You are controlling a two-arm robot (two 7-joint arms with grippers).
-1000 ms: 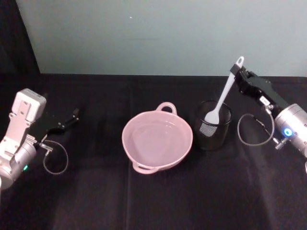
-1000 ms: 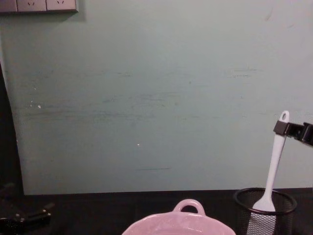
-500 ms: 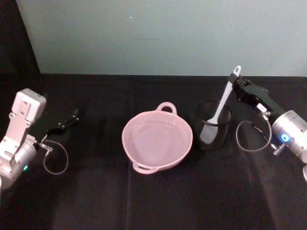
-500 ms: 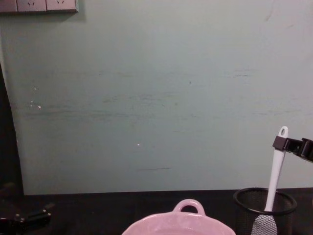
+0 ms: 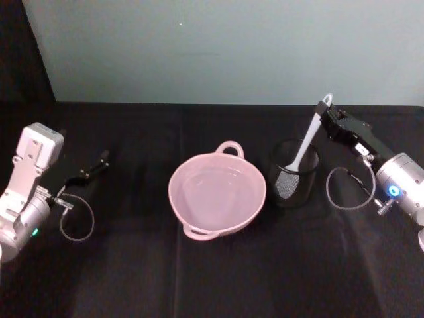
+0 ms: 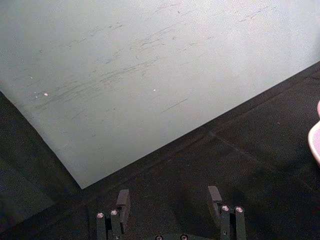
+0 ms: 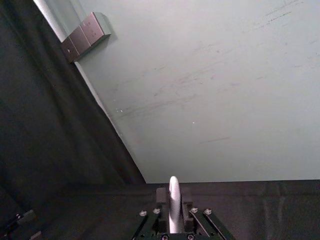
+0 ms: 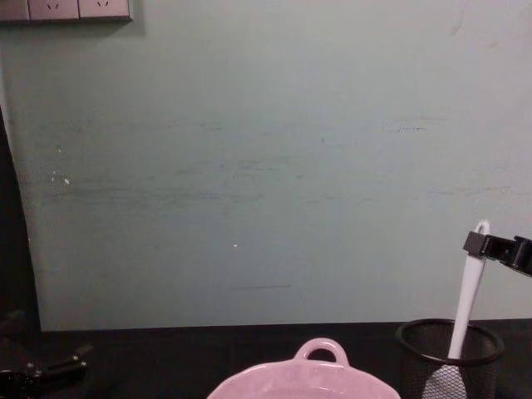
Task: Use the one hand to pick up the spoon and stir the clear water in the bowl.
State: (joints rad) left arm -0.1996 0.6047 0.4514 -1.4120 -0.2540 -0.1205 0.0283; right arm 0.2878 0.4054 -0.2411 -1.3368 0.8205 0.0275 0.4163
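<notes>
White plastic spoon [image 5: 306, 140] stands head-down in the black wire-mesh cup [image 5: 293, 173], right of the pale pink bowl [image 5: 217, 193]; the right gripper [image 5: 329, 120] pinches its handle top. Lifting askew could tip the cup. Right wrist view confirms the clamp; left gripper [image 6: 169, 200], parked far left, gapes

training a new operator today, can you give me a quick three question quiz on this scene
1. True or false: the spoon stands with its head inside the mesh cup.
2. Which gripper is shut on the spoon's handle? A) left B) right C) neither
3. Fill in: the cup stands on the robot's ____ side of the pink bowl.

Key:
1. True.
2. B: the right gripper holds the handle near its top end; the left gripper rests open, far from the bowl.
3. right.
</notes>
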